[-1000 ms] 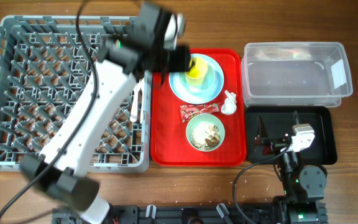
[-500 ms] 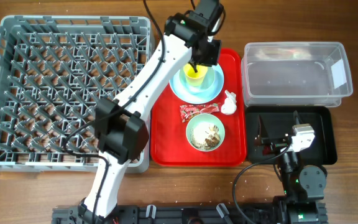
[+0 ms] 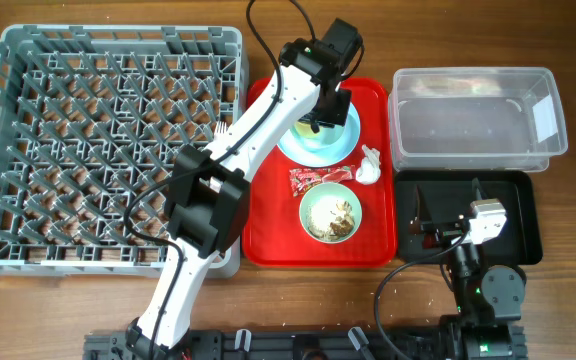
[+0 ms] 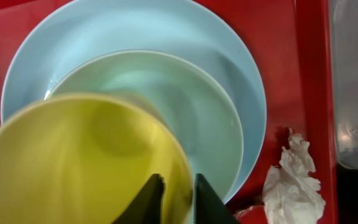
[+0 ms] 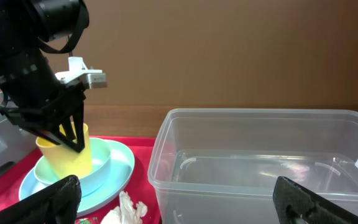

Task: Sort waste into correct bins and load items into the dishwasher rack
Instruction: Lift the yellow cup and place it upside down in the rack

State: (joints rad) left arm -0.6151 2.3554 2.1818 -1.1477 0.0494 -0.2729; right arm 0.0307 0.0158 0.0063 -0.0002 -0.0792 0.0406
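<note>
Left gripper (image 4: 174, 196) pinching yellow cup (image 4: 73, 162) rim, far edge of red tray (image 3: 373, 245) | likely light, stiff, slick; grip the wall | right gripper (image 5: 182, 199) agape, empty

Overhead light is bright and even; shadows are soft and short. Glare streaks the rim of the clear tub (image 3: 473, 80). At the left wrist the yellow cup (image 4: 73, 162) is blurred, probably too close; the pale blue plate (image 4: 244, 93) reads sharper.

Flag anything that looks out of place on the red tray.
Nothing is spilled or broken. Litter sits among the dishes on the red tray: a crumpled tissue and a red wrapper lie loose, and the bowl holds food scraps. The left gripper pinches the rim of the yellow cup.
</note>
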